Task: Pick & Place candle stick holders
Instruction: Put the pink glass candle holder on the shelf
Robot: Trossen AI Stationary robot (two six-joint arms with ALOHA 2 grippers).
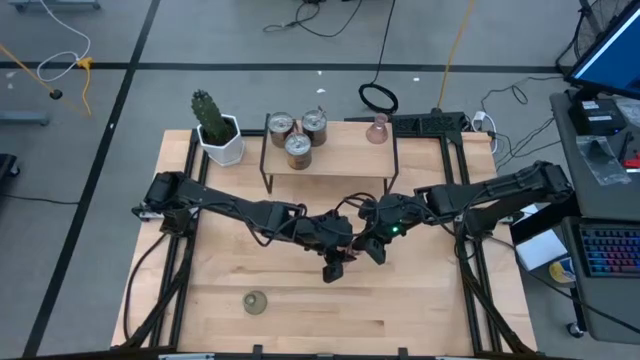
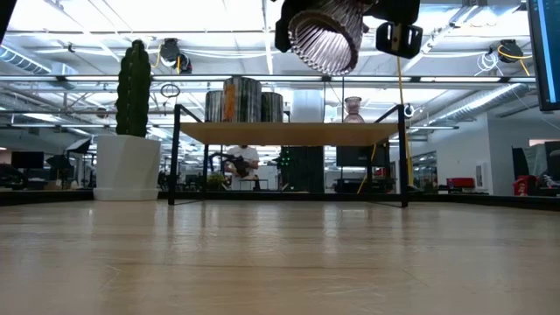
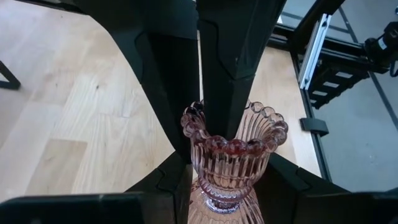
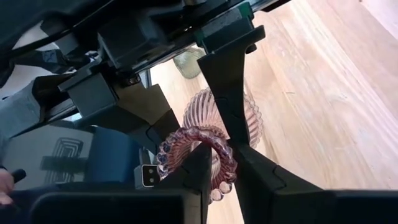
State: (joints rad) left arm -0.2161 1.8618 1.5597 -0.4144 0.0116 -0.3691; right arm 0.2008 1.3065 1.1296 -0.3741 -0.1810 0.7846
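Both arms meet over the middle of the table. My left gripper [image 1: 335, 262] and my right gripper [image 1: 375, 250] are both shut on one pink ribbed glass candle stick holder [image 3: 233, 155] with a scalloped rim. It is held high above the table in the low view [image 2: 328, 35]. Three silvery holders [image 1: 298, 135] and a second pink glass one [image 1: 377, 130] stand on the small raised shelf [image 1: 330, 160] at the back. The olive-green glass holder [image 1: 255, 302] stands on the table near the front left. My left gripper pinches the holder's lower cup, just above the foot [image 3: 227, 190], between its two fingers, one on each side. The holder is lifted clear of the table, its open mouth turned toward my right gripper. My right gripper holds the holder by its scalloped rim [image 4: 224, 171], with one finger [image 3: 227, 93] inside the cup and the other [image 3: 168, 106] outside the wall. It comes at the mouth end, opposite my left gripper. The holder is clear of the table.
A white-potted green cactus [image 1: 215, 125] stands at the back left beside the shelf. Black rails [image 1: 470, 250] run along the table's left and right sides. Bare wood lies in front of the arms [image 1: 380, 310].
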